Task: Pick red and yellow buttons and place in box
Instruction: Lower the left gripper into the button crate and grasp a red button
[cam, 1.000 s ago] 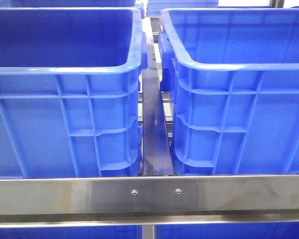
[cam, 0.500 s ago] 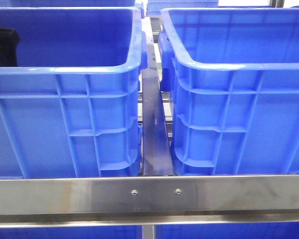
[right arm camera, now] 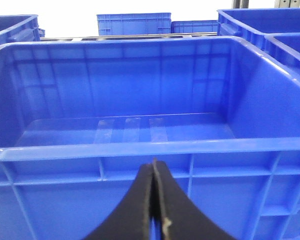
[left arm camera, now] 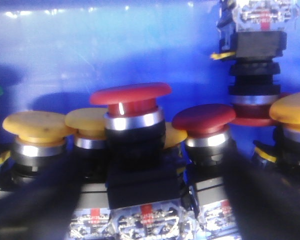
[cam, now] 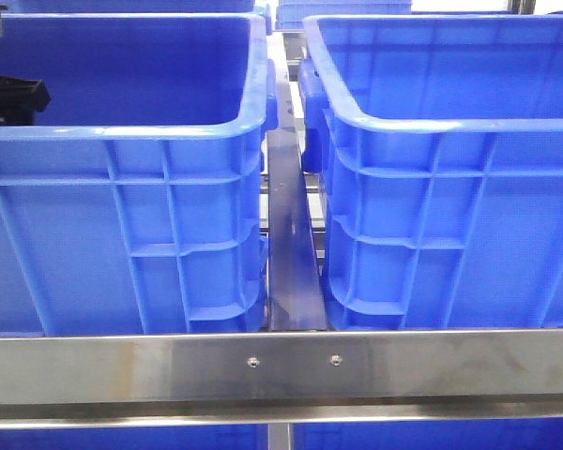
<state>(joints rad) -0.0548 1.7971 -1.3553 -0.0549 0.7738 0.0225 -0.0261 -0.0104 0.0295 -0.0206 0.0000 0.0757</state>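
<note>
Down inside the left blue crate [cam: 122,187], a red button [left arm camera: 132,107] stands among yellow buttons [left arm camera: 37,127], framed between the left tool [left arm camera: 145,200]'s spread fingers, seemingly lined up for gripping. Right tool [right arm camera: 154,210], pressed together, faces an empty crate [right arm camera: 125,145].

Our left arm [cam: 5,89] has come further into sight at the left crate [cam: 122,131]. A second ago we saw less of it; now it reaches above the rim.
</note>
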